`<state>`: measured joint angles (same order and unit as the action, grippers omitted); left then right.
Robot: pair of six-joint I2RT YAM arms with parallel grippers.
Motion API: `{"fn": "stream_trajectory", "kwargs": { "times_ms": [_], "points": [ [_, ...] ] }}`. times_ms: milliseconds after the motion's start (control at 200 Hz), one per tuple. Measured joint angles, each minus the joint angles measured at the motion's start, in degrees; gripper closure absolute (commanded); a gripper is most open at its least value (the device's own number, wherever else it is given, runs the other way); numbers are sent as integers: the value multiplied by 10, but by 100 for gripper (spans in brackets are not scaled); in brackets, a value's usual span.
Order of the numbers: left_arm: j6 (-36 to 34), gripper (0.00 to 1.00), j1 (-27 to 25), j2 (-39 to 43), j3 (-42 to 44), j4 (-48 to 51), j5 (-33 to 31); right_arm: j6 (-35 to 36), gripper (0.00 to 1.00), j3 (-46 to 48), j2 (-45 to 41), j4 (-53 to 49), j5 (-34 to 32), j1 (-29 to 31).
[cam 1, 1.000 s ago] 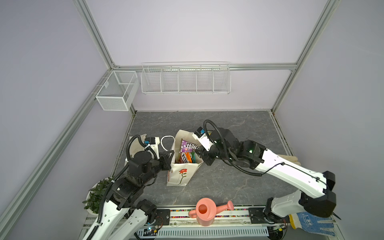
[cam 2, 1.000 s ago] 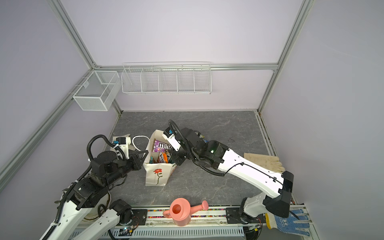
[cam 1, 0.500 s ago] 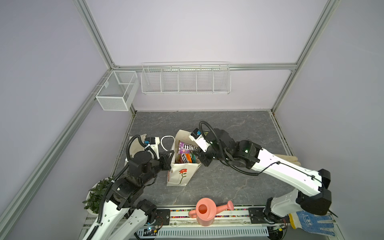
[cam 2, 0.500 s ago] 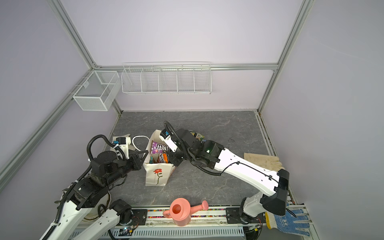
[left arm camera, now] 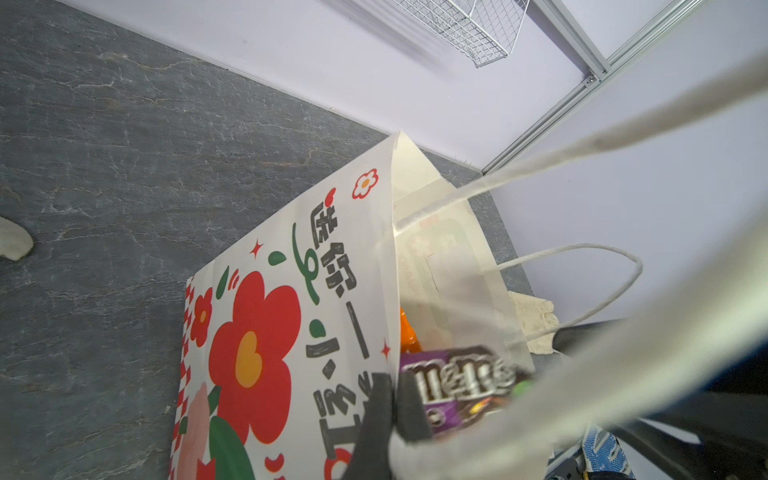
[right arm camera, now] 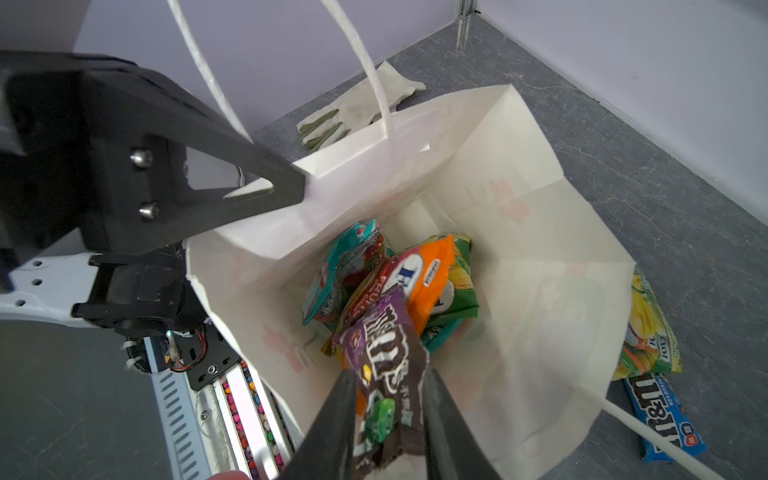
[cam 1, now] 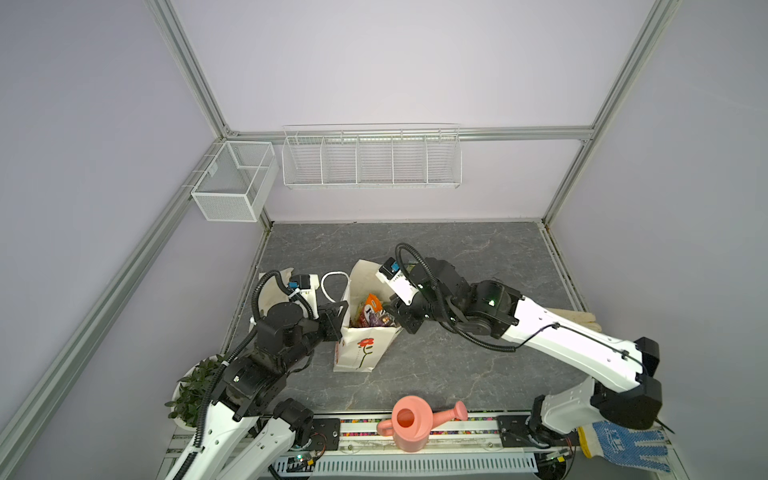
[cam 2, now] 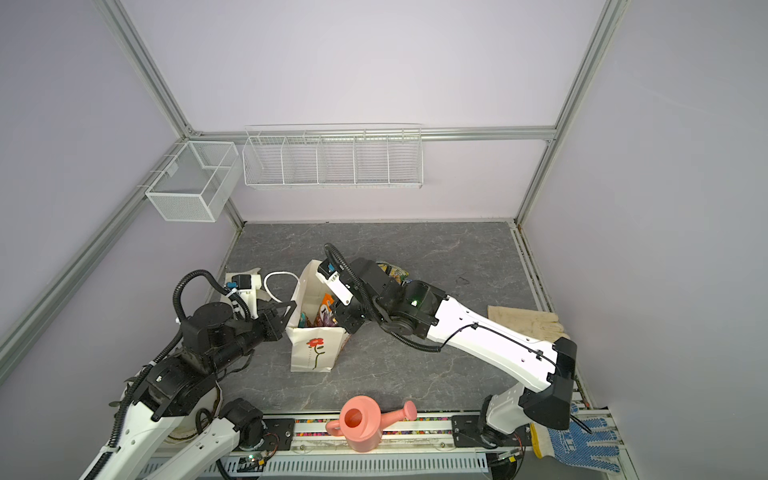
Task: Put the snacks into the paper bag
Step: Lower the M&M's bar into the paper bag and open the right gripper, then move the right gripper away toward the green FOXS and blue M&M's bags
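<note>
The cream paper bag (cam 1: 361, 353) (cam 2: 313, 353) stands upright with its mouth wide. My left gripper (cam 1: 338, 316) (left arm camera: 392, 382) is shut on the bag's left rim. My right gripper (cam 1: 395, 318) (right arm camera: 390, 378) hangs in the mouth with its jaws parted, and the purple M&M's pack (right arm camera: 382, 340) (left arm camera: 461, 378) is dropping into the bag from the fingers. Inside the bag lie an orange FOX'S packet (right arm camera: 428, 274), a teal pack (right arm camera: 345, 270) and a green packet (right arm camera: 461, 291). On the floor behind the bag are a green-yellow packet (right arm camera: 646, 328) (cam 2: 392, 270) and a blue M&M's pack (right arm camera: 660, 415).
A pink watering can (cam 1: 411, 424) stands on the front rail, with a potted plant (cam 1: 195, 382) at the front left. Beige gloves (cam 1: 577, 318) lie to the right, a blue-dotted glove (cam 1: 623, 446) at the front right. A pale glove (right arm camera: 357, 112) lies to the left of the bag.
My right gripper has swung left and down into the bag's mouth with the purple pack, and its jaws have widened. My left gripper still holds the rim in the same place.
</note>
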<state>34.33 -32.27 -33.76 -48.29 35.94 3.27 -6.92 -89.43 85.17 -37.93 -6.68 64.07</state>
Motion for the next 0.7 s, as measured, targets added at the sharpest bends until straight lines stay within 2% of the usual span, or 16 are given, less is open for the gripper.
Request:
{"fn": "stream_trajectory", "kwargs": {
  "times_ms": [400,515,700],
  "points": [
    [0,100,0,1,0,1,-2,1,63,-2,0,0,-12,3],
    [0,100,0,1,0,2,-3,1,58,-2,-4,0,-21,3],
    [0,100,0,1,0,2,-4,6,42,15,-44,1,-45,5]
  ]
}}
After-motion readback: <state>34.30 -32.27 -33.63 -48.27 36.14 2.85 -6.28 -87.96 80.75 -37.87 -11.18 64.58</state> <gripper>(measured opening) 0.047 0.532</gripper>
